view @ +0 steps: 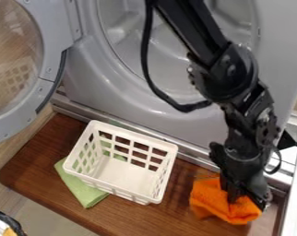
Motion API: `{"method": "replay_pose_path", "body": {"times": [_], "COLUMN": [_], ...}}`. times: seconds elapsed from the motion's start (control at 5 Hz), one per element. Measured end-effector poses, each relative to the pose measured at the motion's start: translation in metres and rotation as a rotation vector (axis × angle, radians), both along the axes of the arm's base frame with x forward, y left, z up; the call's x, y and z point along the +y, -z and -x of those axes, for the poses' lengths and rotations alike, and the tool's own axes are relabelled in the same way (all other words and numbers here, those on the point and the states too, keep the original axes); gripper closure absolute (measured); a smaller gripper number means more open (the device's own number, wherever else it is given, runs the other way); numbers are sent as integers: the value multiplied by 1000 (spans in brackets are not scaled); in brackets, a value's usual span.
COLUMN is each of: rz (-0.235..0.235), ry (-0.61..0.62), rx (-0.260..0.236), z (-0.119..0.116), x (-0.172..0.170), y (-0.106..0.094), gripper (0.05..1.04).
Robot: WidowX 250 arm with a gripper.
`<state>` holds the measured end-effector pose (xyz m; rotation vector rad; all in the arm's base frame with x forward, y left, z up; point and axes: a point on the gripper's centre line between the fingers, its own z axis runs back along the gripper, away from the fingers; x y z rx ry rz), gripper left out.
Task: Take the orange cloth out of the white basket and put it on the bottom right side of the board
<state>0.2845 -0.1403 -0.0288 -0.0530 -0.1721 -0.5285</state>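
We see the orange cloth (206, 198) out of the white basket (127, 171), bunched on the bottom right part of the brown board (157, 220), just where the task wants it. The black tool (244, 198) hangs over it from above and touches its folds, likely because the cloth is being set down there or about to be let go; we cannot tell whether the tool is open or closed on it. That spot makes sense to us: the cloth lies well apart from the basket, near the board's right end. The basket stands upright on the board, its open top toward us, so we look straight down onto its white floor. A green cloth (83, 191) pokes out at the basket's left side, and more green shows through the slots, so it seems to run beneath the basket rather than lie in it. Behind, the grey machine (89, 69) has its round door (50, 55) swung open. We judge the job nearly done, with 1 move left: free the cloth cleanly and lift straight up, since soft folds could snag and drag it off its place.
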Motion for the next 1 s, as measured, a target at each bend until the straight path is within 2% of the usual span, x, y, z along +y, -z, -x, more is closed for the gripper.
{"method": "replay_pose_path", "body": {"times": [0.2, 0.4, 0.6, 0.8, 1.0], "rz": [-19, -25, -15, -25, -24], "ry": [-33, -45, -40, -37, -42], "rx": [14, 35, 9, 7, -23], "z": [0, 6, 1, 2, -1], "x": [11, 14, 12, 10, 11], "y": [1, 4, -11, -11, -21], "gripper": [869, 619, 294, 81, 78]}}
